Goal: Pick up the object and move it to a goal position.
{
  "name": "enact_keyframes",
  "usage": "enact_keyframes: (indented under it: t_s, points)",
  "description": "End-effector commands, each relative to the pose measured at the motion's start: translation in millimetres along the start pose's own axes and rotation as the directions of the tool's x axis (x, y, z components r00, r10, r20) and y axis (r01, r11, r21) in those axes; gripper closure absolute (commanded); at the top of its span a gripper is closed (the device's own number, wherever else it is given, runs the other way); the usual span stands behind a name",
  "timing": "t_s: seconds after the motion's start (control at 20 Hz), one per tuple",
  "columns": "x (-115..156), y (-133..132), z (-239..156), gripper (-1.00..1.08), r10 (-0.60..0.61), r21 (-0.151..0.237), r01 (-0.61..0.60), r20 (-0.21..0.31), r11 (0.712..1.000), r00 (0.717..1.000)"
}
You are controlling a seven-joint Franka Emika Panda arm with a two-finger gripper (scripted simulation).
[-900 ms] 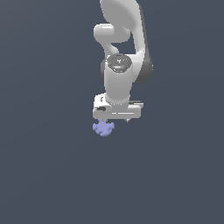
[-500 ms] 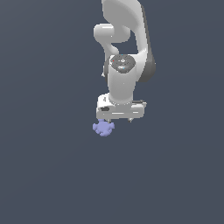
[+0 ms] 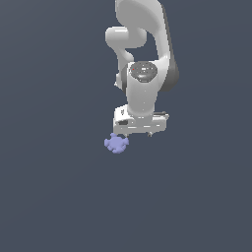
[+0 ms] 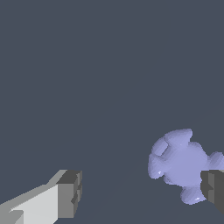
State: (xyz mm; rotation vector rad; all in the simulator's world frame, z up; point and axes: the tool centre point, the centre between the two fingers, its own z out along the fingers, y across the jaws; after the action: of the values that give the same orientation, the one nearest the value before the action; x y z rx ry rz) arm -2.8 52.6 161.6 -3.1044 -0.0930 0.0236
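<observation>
The object (image 3: 116,143) is a small periwinkle-blue lumpy piece with rounded knobs, lying on the dark grey floor. In the exterior view it sits just below the white gripper's end on the exterior view's left. My gripper (image 3: 134,134) hangs above the floor; its fingertips just show below the hand in that view. In the wrist view the object (image 4: 180,163) lies close to one dark fingertip (image 4: 213,189), well off the middle of my gripper (image 4: 142,192). The other fingertip (image 4: 70,194) is far apart from it. The jaws stand wide open and hold nothing.
The white arm (image 3: 145,74) rises behind the gripper toward the top of the exterior view. The floor (image 3: 59,197) is a plain dark grey surface with no other objects in view.
The gripper has moved slightly toward the exterior view's right and the wrist has turned a little. The object has not moved.
</observation>
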Motion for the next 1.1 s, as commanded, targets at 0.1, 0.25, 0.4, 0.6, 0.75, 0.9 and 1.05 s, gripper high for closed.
enact_keyframes:
  t_s: [0.1,0.25,0.4,0.6,0.75,0.9,1.05]
  points:
    - [-0.8,3.5,2.7,-0.92,-0.025,-0.002,0.025,0.0,1.0,1.0]
    - [-1.8,7.7,5.8,-0.92,-0.057,-0.004,0.057,0.0,0.998,0.998]
    - [-3.1,13.2,10.0,-0.92,-0.099,-0.007,0.099,-0.001,0.995,0.995]
    - [-5.7,22.5,17.1,-0.92,-0.171,-0.012,0.171,0.0,0.985,0.985]
    - [-8.2,30.9,23.6,-0.92,-0.237,-0.016,0.237,0.0,0.971,0.971]
    - [-11.2,39.6,30.4,-0.92,-0.306,-0.02,0.306,0.002,0.952,0.952]
    - [-14.3,48.0,37.1,-0.92,-0.374,-0.023,0.374,0.004,0.927,0.928]
